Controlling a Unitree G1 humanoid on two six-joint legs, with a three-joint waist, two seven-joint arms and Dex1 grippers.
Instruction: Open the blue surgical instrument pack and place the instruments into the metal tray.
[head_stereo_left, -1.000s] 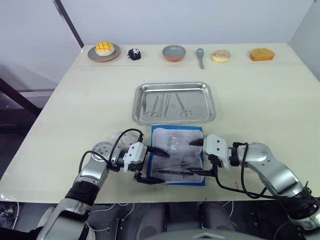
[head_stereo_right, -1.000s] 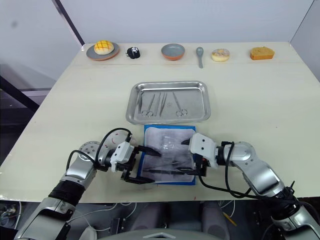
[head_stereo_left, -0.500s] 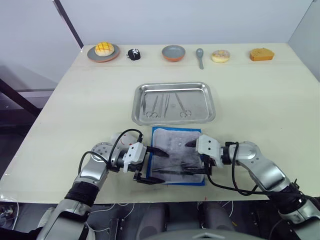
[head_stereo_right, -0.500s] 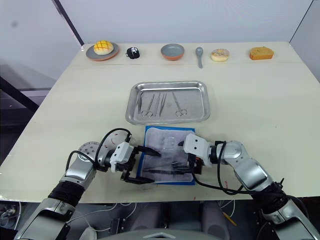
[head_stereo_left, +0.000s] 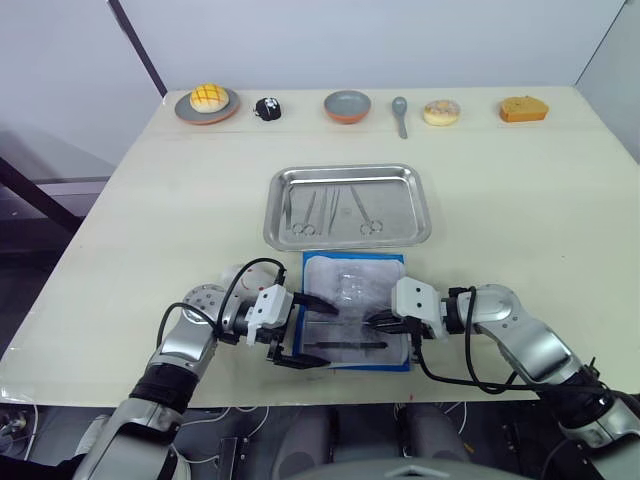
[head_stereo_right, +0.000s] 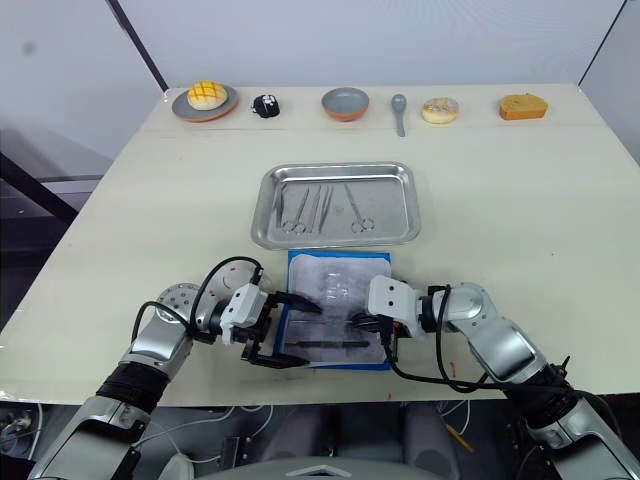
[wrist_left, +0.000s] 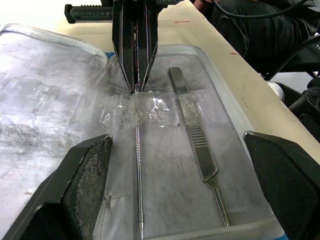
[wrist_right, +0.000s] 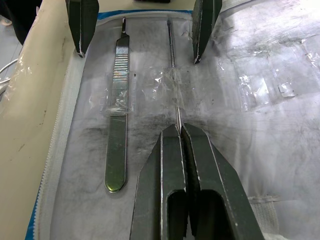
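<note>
Moved inward since earlier, my right gripper (wrist_right: 178, 131) pinches the thin probe (wrist_right: 172, 65) on the opened blue surgical instrument pack (head_stereo_left: 355, 310); my left gripper (wrist_left: 175, 150) gapes.

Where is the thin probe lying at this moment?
The thin probe lies on the pale lining of the open blue pack, beside the flat scalpel handle. The right tool is shut on its end, near the table's front edge.

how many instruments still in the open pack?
2 visible. A thin probe, its end pinched by the shut right gripper, and a flat scalpel handle lying beside it on the pack's lining. Crinkled clear plastic might hide more.
</note>
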